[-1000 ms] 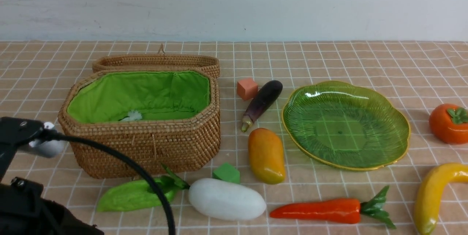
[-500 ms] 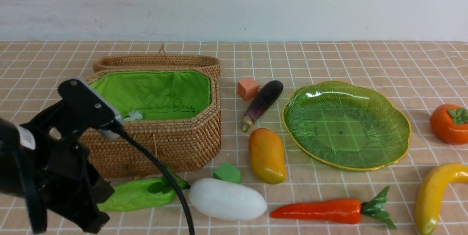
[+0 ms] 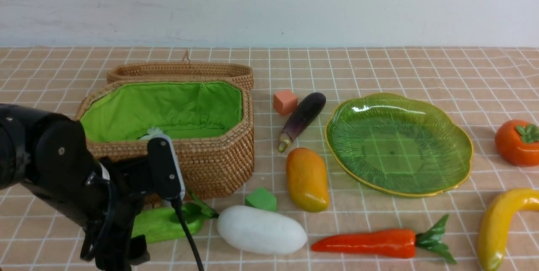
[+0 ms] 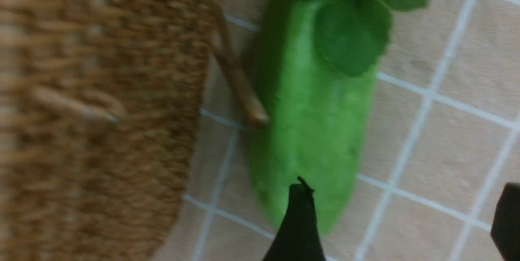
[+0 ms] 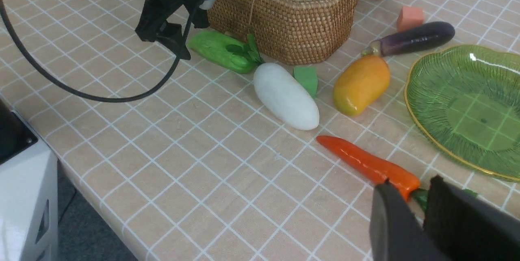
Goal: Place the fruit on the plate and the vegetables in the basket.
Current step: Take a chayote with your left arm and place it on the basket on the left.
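My left gripper [image 4: 402,216] is open and empty, low over the blunt end of the light green gourd [image 4: 313,131], with one fingertip [image 4: 298,204] over it. The gourd [image 3: 162,222] lies against the front of the open wicker basket [image 3: 202,161]. The white radish [image 3: 261,229], carrot [image 3: 366,243], eggplant [image 3: 301,119], mango [image 3: 307,178], persimmon [image 3: 516,142] and banana [image 3: 499,224] lie on the table around the bare green plate [image 3: 337,153]. My right gripper [image 5: 410,190] is partly open and empty above the carrot's [image 5: 365,161] leafy end, out of the front view.
A salmon cube [image 3: 285,101] sits by the eggplant and a green cube [image 3: 261,199] between basket, radish and mango. The basket lid [image 3: 181,71] lies open behind it. The left arm's cable [image 3: 185,233] hangs over the gourd. The table edge [image 5: 101,208] shows in the right wrist view.
My left arm has swung in from the lower left corner and come down in front of the basket, over the gourd's left end. The objects have not moved.
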